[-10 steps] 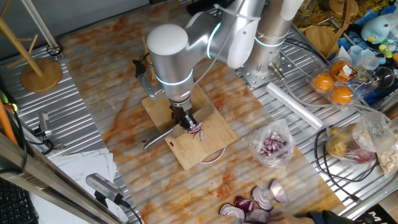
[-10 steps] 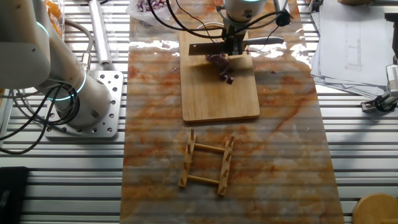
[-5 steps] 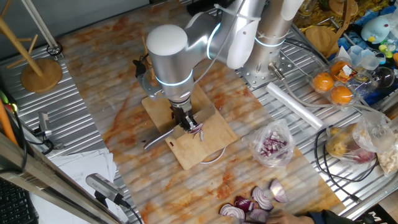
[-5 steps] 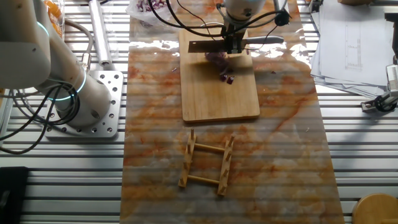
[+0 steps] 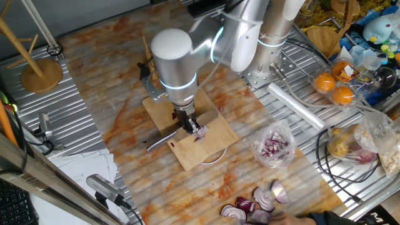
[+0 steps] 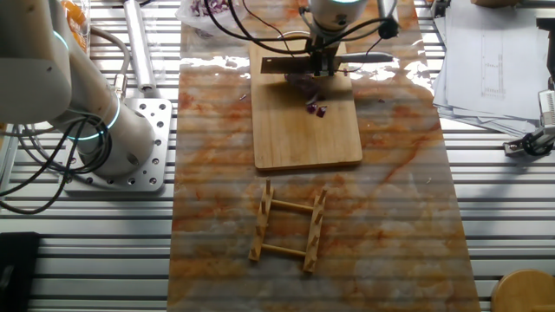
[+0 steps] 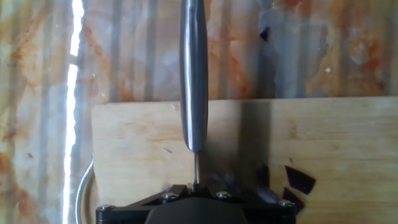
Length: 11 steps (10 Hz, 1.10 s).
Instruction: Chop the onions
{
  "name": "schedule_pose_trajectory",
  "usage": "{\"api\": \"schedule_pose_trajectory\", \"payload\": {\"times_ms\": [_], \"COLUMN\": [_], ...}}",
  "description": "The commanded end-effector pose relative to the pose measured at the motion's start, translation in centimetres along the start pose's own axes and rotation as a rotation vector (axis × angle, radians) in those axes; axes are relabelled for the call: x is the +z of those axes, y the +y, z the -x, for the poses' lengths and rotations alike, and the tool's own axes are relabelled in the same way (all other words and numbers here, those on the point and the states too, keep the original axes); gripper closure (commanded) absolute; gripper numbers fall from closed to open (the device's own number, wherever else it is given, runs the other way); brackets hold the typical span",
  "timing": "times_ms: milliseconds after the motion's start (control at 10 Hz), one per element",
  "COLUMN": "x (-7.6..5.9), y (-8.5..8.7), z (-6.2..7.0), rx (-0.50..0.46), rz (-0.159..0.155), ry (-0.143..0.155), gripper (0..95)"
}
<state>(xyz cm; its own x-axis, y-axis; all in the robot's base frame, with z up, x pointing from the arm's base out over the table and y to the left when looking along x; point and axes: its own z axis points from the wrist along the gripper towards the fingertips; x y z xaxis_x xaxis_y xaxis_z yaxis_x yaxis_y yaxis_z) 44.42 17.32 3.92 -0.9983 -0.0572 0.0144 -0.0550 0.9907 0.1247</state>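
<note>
The tool [image 5: 185, 120] grips a knife [image 6: 299, 62] by its blade, which is on the onions [image 6: 305, 82] on the board [image 6: 303, 130].

Near half of board [image 6: 305, 130] bare; rack [image 6: 289, 227] beyond.

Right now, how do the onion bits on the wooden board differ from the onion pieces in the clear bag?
The onions lie loose on the cutting board, under the knife; the bagged onion pieces sit enclosed, off the board. The board's bits are few; the bag holds many more. Both are purple and white.
</note>
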Motion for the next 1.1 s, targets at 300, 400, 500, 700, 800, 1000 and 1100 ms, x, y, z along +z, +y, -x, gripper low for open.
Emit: {"api": "schedule_pose_trajectory", "payload": {"times_ms": [300,400,500,700,800,1000,1100], "x": [-1.4,-3.2,-4.1,-5.1,-5.2,-4.9,-4.8], "y": [-0.9,-1.0,-1.3,-2.1,-2.3,-3.4,-3.8], "z": [-0.4,0.2,0.6,1.1,1.3,1.8,2.1], "rx": [-0.024,-0.024,-0.031,-0.038,-0.042,-0.088,-0.101], "rz": [0.023,0.024,0.022,0.023,0.015,-0.022,-0.039], "ry": [0.008,0.032,0.036,0.037,0.041,0.044,0.051], "gripper": [95.0,95.0,95.0,95.0,95.0,95.0,95.0]}}
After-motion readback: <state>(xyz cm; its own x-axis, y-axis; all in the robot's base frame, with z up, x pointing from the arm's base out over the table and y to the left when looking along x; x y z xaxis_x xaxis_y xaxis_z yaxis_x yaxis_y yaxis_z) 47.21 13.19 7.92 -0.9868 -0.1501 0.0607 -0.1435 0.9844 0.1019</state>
